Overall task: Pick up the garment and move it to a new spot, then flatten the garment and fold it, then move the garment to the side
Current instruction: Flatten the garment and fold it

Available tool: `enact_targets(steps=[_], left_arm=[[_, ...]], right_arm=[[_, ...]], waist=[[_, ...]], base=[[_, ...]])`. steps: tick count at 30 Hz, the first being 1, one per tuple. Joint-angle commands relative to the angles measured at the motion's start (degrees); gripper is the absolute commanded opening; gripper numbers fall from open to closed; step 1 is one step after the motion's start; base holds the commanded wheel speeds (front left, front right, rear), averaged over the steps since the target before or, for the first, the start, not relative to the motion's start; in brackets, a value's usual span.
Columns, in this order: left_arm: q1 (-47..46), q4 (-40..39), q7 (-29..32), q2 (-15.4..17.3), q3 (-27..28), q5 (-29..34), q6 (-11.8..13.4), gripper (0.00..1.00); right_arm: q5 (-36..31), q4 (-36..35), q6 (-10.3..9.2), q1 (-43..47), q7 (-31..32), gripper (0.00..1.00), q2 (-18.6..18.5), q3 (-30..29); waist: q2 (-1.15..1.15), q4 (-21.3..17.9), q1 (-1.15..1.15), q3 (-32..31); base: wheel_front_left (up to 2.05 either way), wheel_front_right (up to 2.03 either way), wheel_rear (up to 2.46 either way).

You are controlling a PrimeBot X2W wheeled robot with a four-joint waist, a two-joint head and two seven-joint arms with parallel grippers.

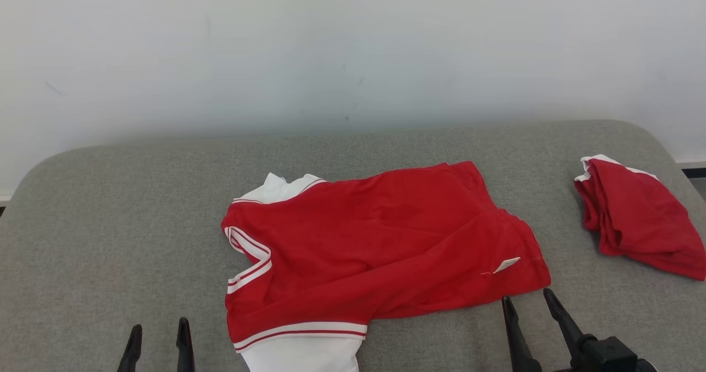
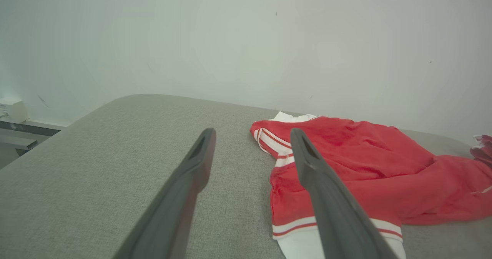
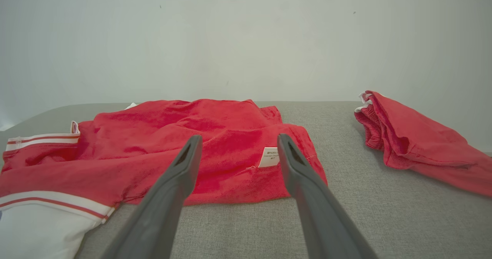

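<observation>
- The red shirt (image 1: 375,239) lies in the middle of the table (image 1: 110,223), rumpled and only partly spread. Its striped trim (image 1: 248,261) points to the table's left side, and a white part reaches the table's near edge.
- I judge it is not yet flat: creases run across the body and one corner is doubled over toward the table's right.
- The left gripper (image 1: 159,325) sits at the table's near edge, left of centre. Its fingers are spread wide with nothing between them, and it is clear of the cloth.
- The right gripper (image 1: 527,296) sits at the table's near edge, right of centre. It is also spread and empty, with its tips just short of the shirt's hem, near the white label (image 1: 506,265).
- In my assessment this stance is deliberate: one gripper faces each end of the shirt, so both ends can be taken together and the cloth pulled taut rather than dragged into a heap.
- Another red shirt (image 1: 634,217) rests folded at the table's far right, well apart from the first. I take that as the set-aside area, so it should be kept out of any sweep.
- Risk noted: the fabric looks thin and slippery, and a shallow pinch may catch only one layer.
</observation>
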Motion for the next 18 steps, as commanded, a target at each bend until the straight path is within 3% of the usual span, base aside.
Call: enact_targets(steps=[1,18], left_arm=[[0.3,-0.1,0.0,0.0,0.0,-0.6,0.1,1.00],[1.4,2.1,0.0,0.0,-0.9,-1.1,1.1,1.00]], right_arm=[[0.2,-0.3,-0.17,0.8,0.3,1.00,0.3,0.3],[0.1,-0.2,-0.17,-0.3,1.4,1.00,0.6,1.1]], waist=[[0.00,0.0,0.00,-0.3],[0.00,0.1,0.00,-0.7]], base=[[0.00,0.00,0.00],[0.00,0.00,0.00]])
